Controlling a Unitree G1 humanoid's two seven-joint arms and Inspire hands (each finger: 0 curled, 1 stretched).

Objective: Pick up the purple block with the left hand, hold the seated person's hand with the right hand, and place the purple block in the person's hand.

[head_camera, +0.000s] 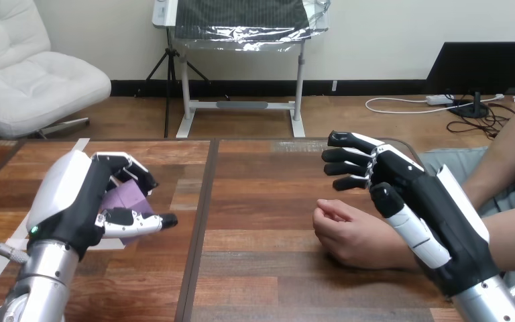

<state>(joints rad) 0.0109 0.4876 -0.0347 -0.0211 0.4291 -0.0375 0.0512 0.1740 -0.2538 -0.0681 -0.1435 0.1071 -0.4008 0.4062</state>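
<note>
Wooden table (275, 282), purple block (131, 198) gripped at left between curled fingers and thumb of left hand (74, 194), right hand (429, 201) spread wide, fingers straight, positioned well above person's hand (349, 231) laid on table

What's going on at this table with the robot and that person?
The robot's left hand has its fingers curled round a purple block at the left of the wooden table. Its right hand, fingers straight, is well above the person's hand, which rests loosely closed on the table. No grip yet.
</note>
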